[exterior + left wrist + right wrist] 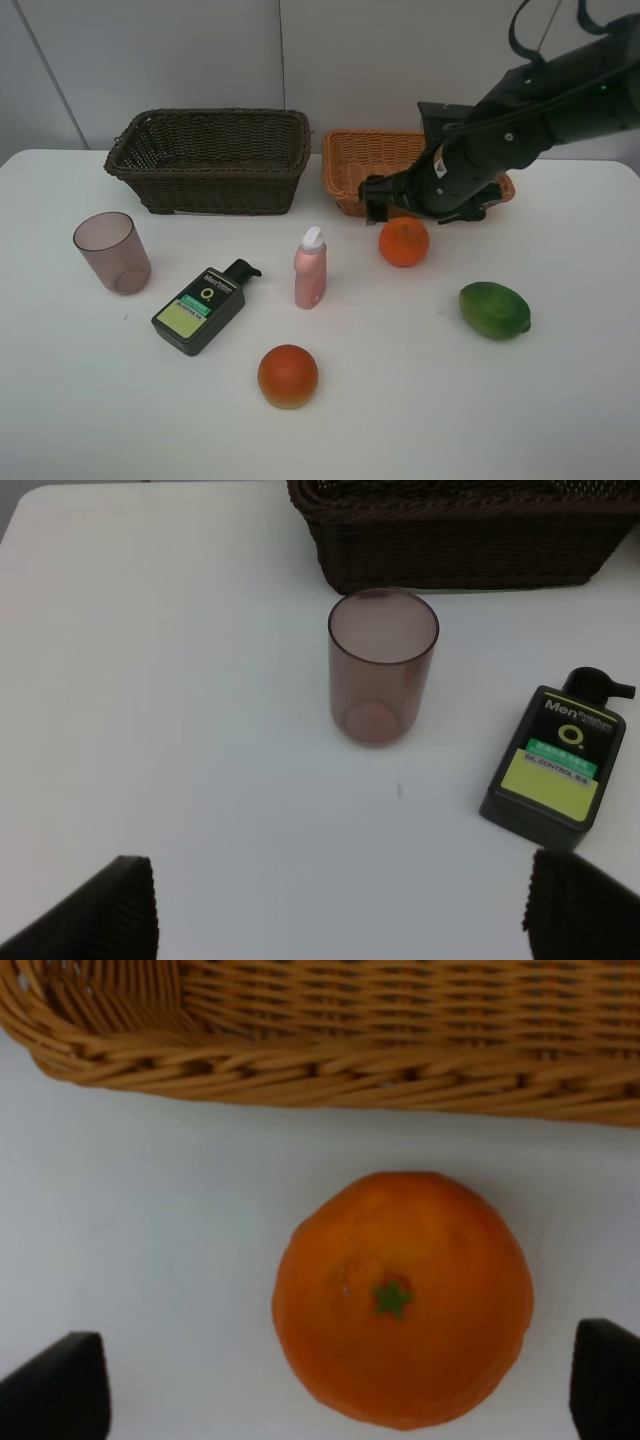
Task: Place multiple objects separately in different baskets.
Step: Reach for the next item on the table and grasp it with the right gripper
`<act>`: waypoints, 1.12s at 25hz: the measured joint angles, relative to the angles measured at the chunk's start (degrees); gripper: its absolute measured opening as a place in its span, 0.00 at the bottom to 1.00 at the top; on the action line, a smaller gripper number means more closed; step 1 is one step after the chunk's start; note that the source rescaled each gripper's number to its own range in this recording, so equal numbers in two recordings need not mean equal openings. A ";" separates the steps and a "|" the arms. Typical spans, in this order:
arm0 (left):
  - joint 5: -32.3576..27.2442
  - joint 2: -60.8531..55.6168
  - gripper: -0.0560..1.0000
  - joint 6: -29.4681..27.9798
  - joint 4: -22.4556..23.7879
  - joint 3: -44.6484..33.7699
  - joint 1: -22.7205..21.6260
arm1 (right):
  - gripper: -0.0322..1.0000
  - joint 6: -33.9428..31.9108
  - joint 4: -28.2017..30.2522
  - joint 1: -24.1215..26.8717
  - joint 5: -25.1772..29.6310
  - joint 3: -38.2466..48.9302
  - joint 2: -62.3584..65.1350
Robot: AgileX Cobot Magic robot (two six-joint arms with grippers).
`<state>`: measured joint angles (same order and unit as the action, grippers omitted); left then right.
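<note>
With all six objects on the table (pixel 560 400) and neither the dark basket (pixel 210 160) nor the tan basket (pixel 350 160) filled, sorting had barely begun: the right gripper (pixel 385 205) hovered, jaws wide apart, over the orange (pixel 404 241) just near of the tan basket, while the left gripper (pixel 340 920), jaws also apart, faced the cup (pixel 382 665).

Left gripper (pixel 340 910), right gripper (pixel 332 1380): jaws wide.

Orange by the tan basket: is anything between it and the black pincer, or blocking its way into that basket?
Nothing visible does. The right pincer hangs open over the orange with nothing between them. The tan wicker basket stands just behind the fruit, not touching it. Only the basket's own low front wall has to be cleared.
</note>
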<state>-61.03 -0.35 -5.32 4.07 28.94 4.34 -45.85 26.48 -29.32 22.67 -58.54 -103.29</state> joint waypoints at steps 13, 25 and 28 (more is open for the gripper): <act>0.00 0.00 0.96 0.00 0.00 0.00 0.00 | 1.00 -14.85 15.44 0.00 -3.68 2.46 -2.65; 0.00 0.00 0.96 0.00 0.00 0.00 0.00 | 1.00 -22.88 21.97 0.00 -5.83 2.46 -5.12; 0.00 0.00 0.96 0.00 0.00 0.00 0.00 | 1.00 -22.95 21.97 0.00 -7.09 2.46 -6.07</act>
<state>-61.03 -0.35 -5.32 4.07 28.94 4.34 -68.80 48.45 -29.32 15.58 -56.07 -109.36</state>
